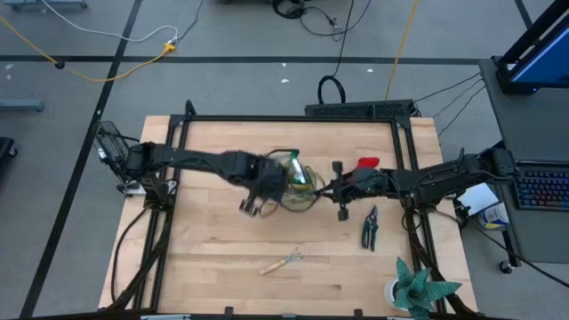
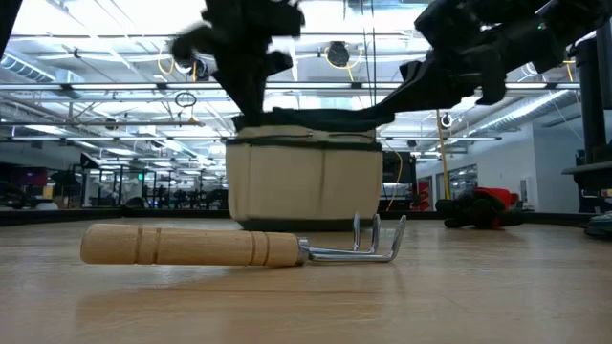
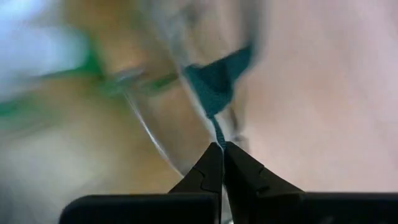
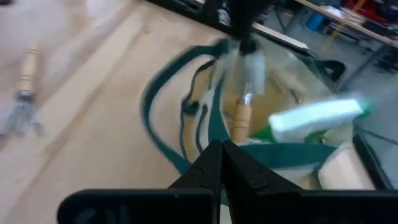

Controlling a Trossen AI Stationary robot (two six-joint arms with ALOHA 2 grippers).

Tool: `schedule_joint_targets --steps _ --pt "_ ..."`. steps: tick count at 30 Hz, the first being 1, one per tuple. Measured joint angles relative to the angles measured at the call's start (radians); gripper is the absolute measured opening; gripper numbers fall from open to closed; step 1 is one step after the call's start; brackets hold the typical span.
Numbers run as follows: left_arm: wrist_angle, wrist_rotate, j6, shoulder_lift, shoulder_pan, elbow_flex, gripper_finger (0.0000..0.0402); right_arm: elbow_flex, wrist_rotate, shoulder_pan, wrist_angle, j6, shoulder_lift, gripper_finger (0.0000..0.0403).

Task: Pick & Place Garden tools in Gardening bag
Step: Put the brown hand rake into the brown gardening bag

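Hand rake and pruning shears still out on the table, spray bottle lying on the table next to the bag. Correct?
Not quite. The spray bottle is inside the gardening bag, not on the table; the right wrist view shows it lying among the contents beside a wooden handle. The hand rake and pruning shears are still out on the table, as the high view shows.

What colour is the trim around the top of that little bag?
Dark green, on a tan canvas bag; the low view shows it best.
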Motion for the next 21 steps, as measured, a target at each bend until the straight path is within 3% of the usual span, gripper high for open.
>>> schedule_joint_targets --steps 13,21 --pt "0.002 -0.010 -0.065 0.000 0.018 0.000 0.0009 0.000 -0.002 -0.007 0.012 -0.003 0.000 0.0000" --pt "-0.012 -0.017 -0.170 0.000 0.015 0.000 0.0057 0.000 -0.003 -0.014 0.013 -0.013 0.000 0.0008"
